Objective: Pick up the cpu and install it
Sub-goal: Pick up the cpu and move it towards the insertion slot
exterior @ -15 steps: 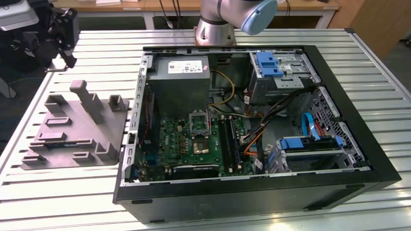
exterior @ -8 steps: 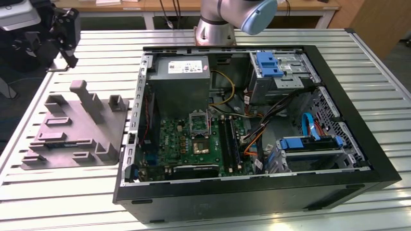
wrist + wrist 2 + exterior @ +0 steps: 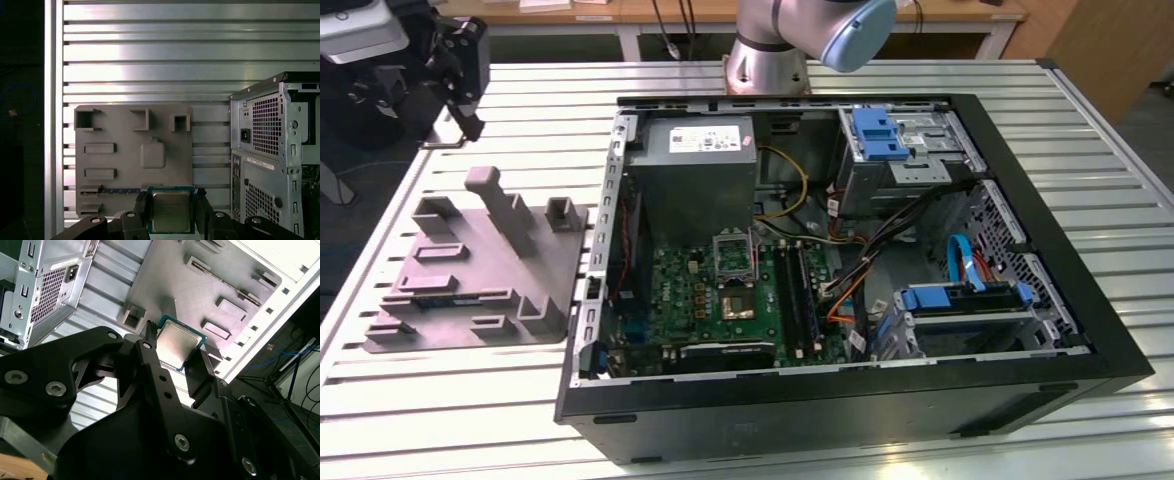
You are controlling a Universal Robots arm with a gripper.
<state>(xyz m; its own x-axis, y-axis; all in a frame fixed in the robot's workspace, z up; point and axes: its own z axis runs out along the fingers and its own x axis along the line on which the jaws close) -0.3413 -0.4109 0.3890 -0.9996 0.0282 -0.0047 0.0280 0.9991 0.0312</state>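
the cpu (image 3: pixel 171 212) is held edgewise by the end effector (image 3: pixel 171 200); the grey tray (image 3: pixel 115 170) is seen below it.

The black tool (image 3: pixel 177 347) clamps the cpu (image 3: pixel 180 340) by two opposite edges (silver top facing the camera), held over the grey tray (image 3: pixel 200 280) on the slatted bench (image 3: pixel 107 275), with a computer case (image 3: pixel 45 285) beside the tray.

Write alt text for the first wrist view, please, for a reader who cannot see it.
The black two-fingered hand grips a small square cpu with a silver-grey metal top above a grey moulded plastic tray on a ribbed metal table; a grey perforated computer case stands beside the tray.
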